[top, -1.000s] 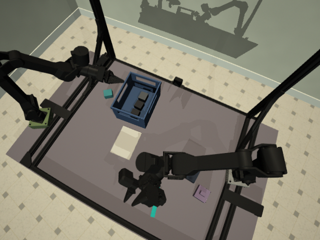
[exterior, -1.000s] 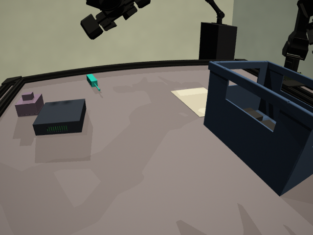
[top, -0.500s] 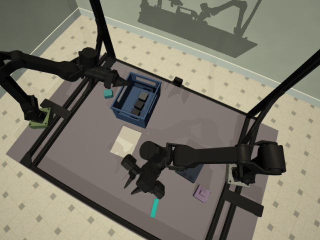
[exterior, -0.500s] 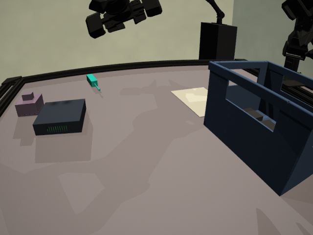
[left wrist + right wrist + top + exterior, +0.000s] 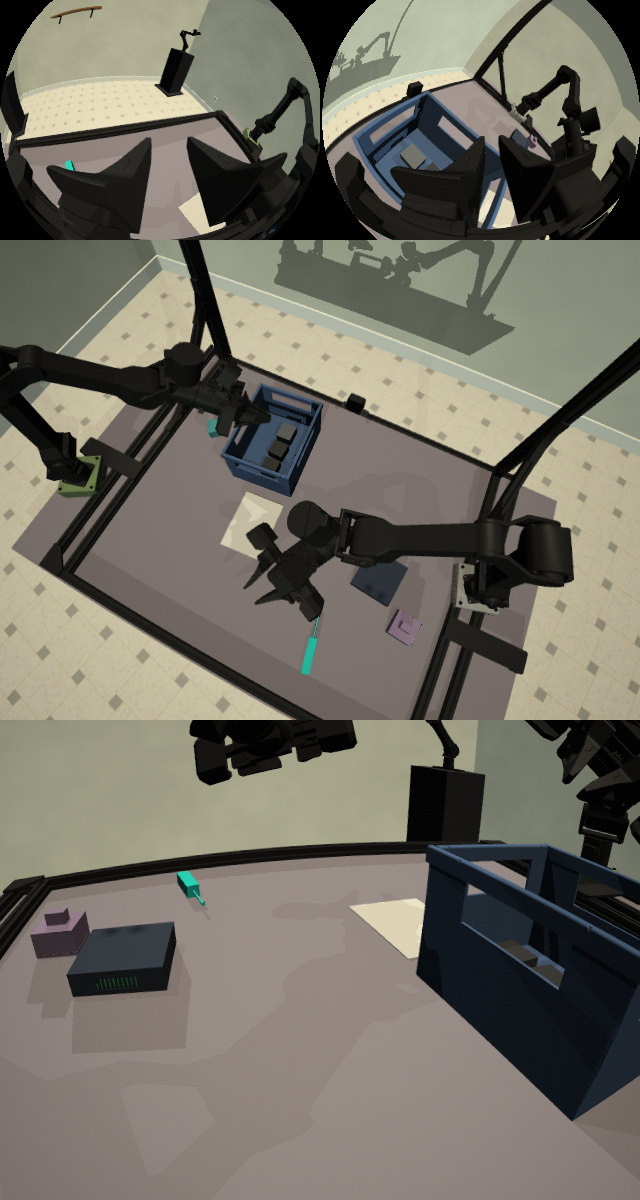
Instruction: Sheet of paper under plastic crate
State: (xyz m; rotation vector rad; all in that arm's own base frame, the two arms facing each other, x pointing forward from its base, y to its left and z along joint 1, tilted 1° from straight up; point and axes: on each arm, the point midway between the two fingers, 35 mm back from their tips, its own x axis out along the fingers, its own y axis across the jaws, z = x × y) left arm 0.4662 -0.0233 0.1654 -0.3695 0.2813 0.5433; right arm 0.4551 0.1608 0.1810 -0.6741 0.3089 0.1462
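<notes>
The blue plastic crate [image 5: 273, 438] stands flat on the table with three dark blocks [image 5: 278, 447] inside; it also shows in the exterior view [image 5: 532, 968] and the right wrist view [image 5: 414, 147]. The cream sheet of paper [image 5: 251, 521] [image 5: 392, 924] lies flat just in front of the crate, apart from it. My right gripper [image 5: 261, 416] [image 5: 491, 140] hovers at the crate's left rim, nearly shut and empty. My left gripper [image 5: 263, 583] [image 5: 169, 142] hangs in the air above the sheet's near edge, fingers apart and empty. The left wrist view shows a corner of the sheet [image 5: 200, 216].
A teal block [image 5: 211, 428] lies left of the crate. A teal tool [image 5: 310, 648] lies near the front edge. A dark box [image 5: 378, 581] and a purple piece [image 5: 404, 626] sit at the right. A black frame rims the table.
</notes>
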